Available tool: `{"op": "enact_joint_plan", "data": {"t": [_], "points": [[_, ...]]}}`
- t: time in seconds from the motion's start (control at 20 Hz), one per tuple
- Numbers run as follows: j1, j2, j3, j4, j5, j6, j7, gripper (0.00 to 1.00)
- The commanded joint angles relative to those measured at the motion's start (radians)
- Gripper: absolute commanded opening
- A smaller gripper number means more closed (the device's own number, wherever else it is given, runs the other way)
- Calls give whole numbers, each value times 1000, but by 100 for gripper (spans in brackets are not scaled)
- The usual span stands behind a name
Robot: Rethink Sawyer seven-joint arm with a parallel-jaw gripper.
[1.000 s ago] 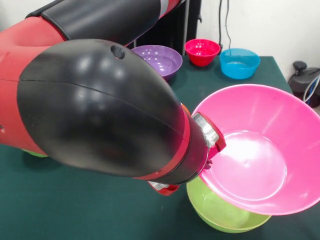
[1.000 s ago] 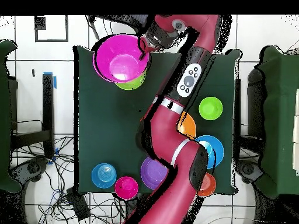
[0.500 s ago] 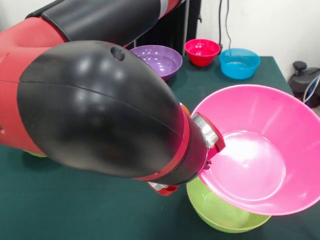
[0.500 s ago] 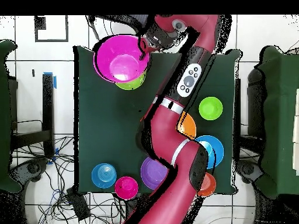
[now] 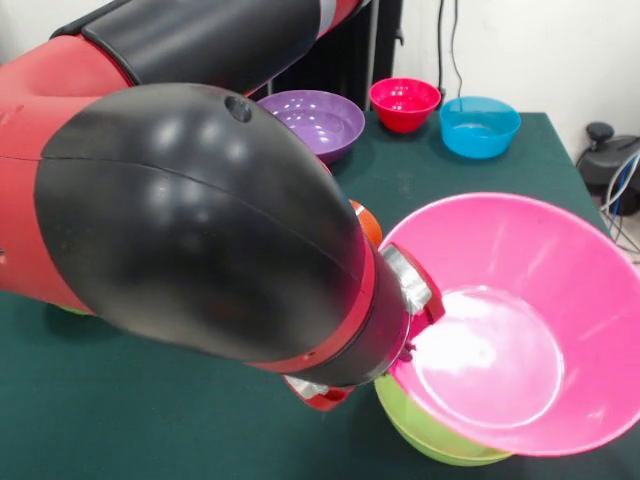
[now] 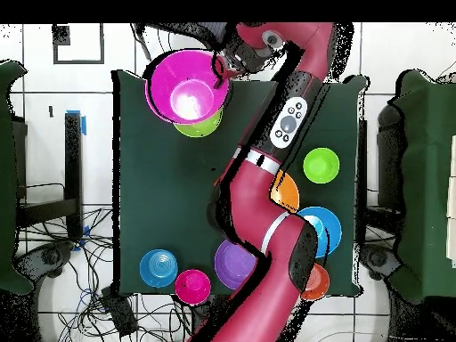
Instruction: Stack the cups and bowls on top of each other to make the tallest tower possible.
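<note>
Your arm [image 6: 267,205] lies lengthwise across the table [image 6: 160,178] and blocks the middle. In the overhead view the wide green stretch left of the arm is bare; you could pass there. The top-left corner is filled by the large pink bowl [image 6: 185,89] over a green bowl [image 6: 201,126]. Along the bottom edge stand a blue bowl [image 6: 158,265], a magenta-red bowl [image 6: 192,285] and a purple bowl [image 6: 233,264]. Right of the arm, a small green bowl [image 6: 321,165], an orange bowl [image 6: 287,193] and a blue bowl [image 6: 322,230] crowd that side.
</note>
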Motion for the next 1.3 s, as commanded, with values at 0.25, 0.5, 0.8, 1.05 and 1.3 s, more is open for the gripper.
{"op": "enact_joint_plan", "data": {"t": [0.25,0.5,0.8,1.05,1.3], "points": [[-19,18,-104,-115,-54,-137,-372,0],[-20,23,-100,-117,-65,-143,-382,0],[-16,19,-103,-115,-111,-111,-376,0],[-13,16,-105,-111,-157,-51,-350,0],[-13,12,-100,-108,-197,-2,-336,0]]}}
